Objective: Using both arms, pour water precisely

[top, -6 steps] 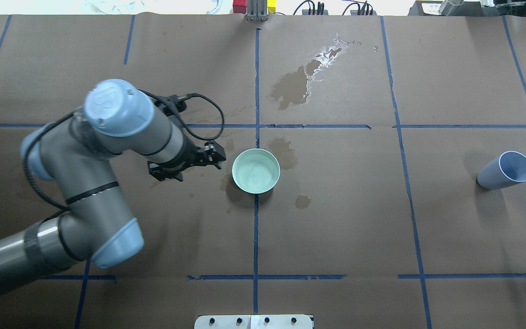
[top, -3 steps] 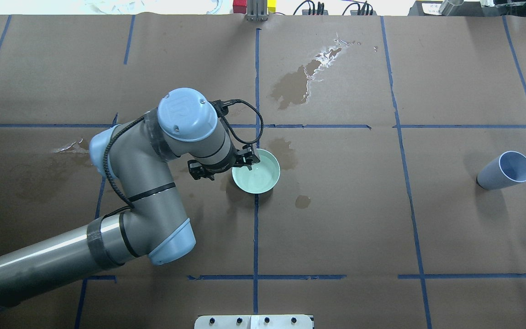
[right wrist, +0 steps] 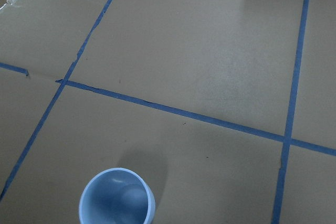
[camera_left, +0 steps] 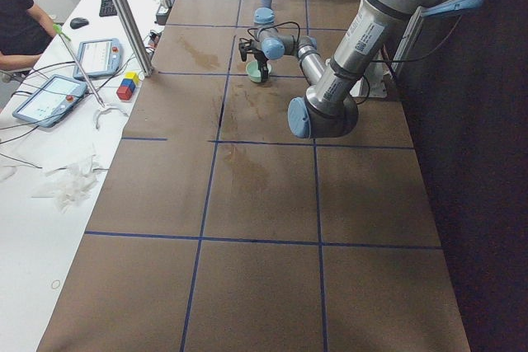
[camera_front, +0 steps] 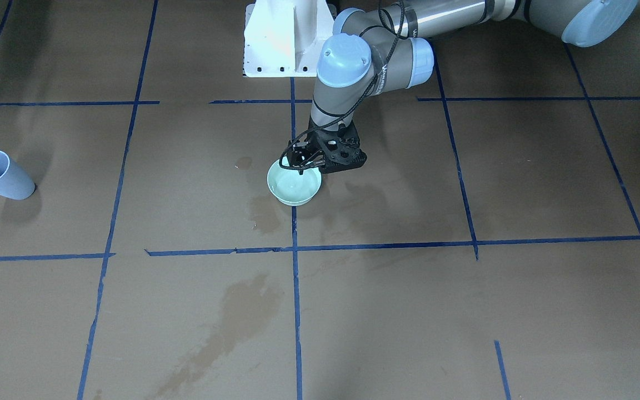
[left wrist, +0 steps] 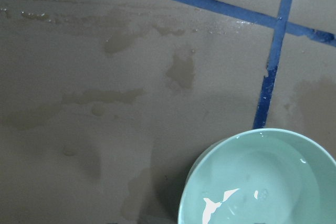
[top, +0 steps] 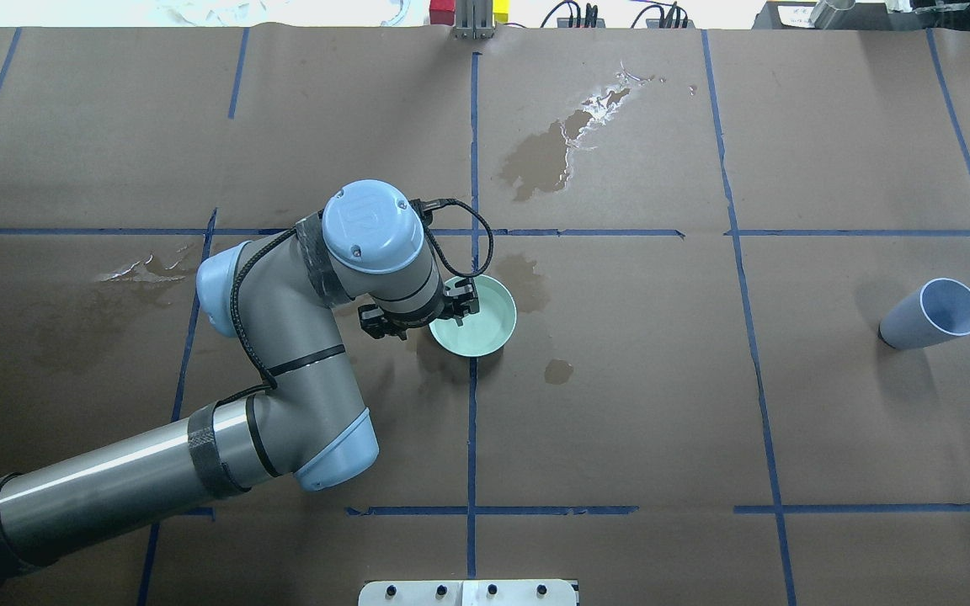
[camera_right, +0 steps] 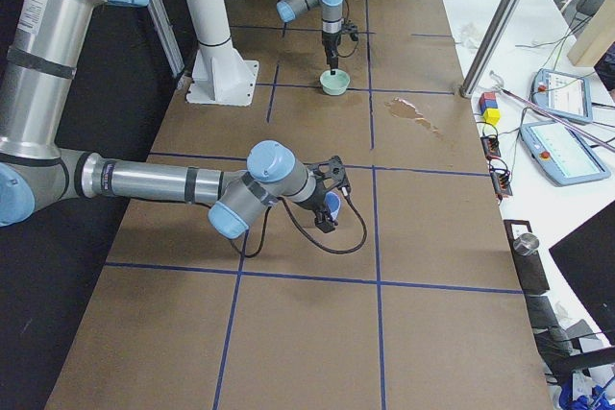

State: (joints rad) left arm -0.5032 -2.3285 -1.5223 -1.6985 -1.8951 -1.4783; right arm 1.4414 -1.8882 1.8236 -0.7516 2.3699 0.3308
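A mint green bowl (top: 481, 324) stands at the table's middle and also shows in the front view (camera_front: 294, 189). The water shows as a faint glossy sheen inside it in the left wrist view (left wrist: 220, 205). My left gripper (top: 460, 305) hangs over the bowl's rim on the left side, jaws apart and holding nothing. A pale blue cup (top: 931, 314) stands far to the right and fills the bottom of the right wrist view (right wrist: 117, 203). My right gripper (camera_right: 332, 194) shows only in the exterior right view, just by the cup; it is open.
Dark wet stains (top: 544, 160) mark the brown paper beyond the bowl, and a small one (top: 558, 370) lies near it. The white pedestal (camera_front: 286, 39) stands at the robot's side. Tablets (camera_left: 49, 96) and coloured blocks (camera_left: 126, 86) lie past the far edge.
My left arm has swung right from beside the bowl, and its gripper now sits over the bowl's rim. The cup has not moved.
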